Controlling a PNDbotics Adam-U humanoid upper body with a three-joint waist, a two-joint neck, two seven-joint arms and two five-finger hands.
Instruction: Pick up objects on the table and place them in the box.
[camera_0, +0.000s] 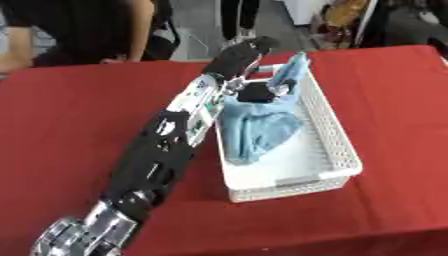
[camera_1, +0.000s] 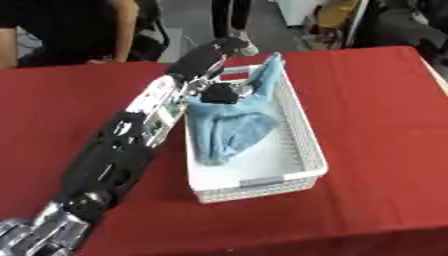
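Inside white basket (camera_0: 337, 150), blue cloth (camera_0: 258, 127)

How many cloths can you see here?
1: a blue cloth lies in the white basket, its far end held up by the left hand. Anything beneath it is hidden.

Table (camera_0: 385, 100) covered in red cloth, its surface slightly askew in view. Grey floor (camera_0: 197, 30) beyond the far edge. Person in dark top (camera_0: 79, 30) at far left, arm down at the table edge. Yellowish object (camera_1: 337, 15) upper right, unidentifiable.
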